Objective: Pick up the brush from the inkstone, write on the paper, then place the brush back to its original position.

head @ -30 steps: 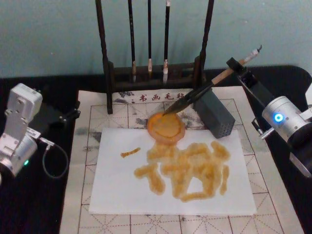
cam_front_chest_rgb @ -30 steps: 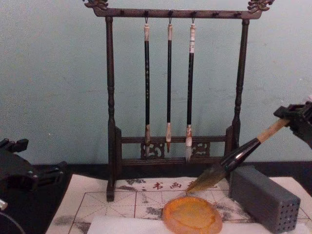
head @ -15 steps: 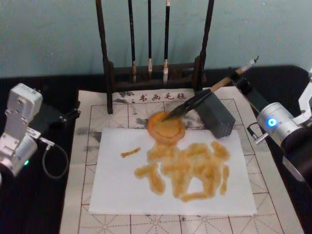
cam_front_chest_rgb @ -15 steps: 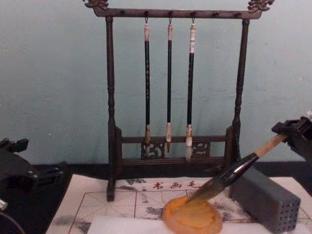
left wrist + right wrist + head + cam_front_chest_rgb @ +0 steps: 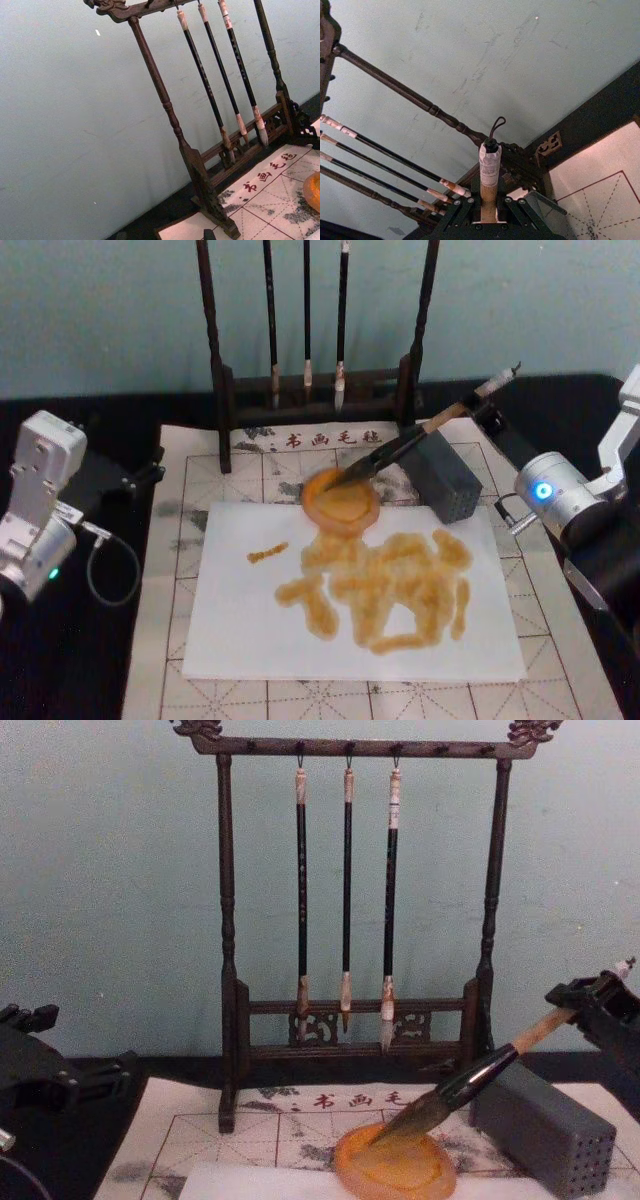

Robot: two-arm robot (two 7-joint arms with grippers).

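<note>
Gripping the thick black-and-tan brush (image 5: pixel 410 440) high up, our right end effector (image 5: pixel 480 412) slants its tuft, seemingly touching, into the round amber inkstone (image 5: pixel 338 508) for return; our left arm (image 5: pixel 40 495) idles at left.

At frame left, the left arm (image 5: pixel 38 502) is boxy and silver-white, with a green light and a black cable (image 5: pixel 138 565). At frame right, the right arm (image 5: pixel 548 492) is a silver cylinder with a glowing blue ring and a black claw (image 5: pixel 478 410).

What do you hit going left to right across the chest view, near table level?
left gripper → inkstone → grey block → right gripper, gripping the brush that slants down to the inkstone.
</note>
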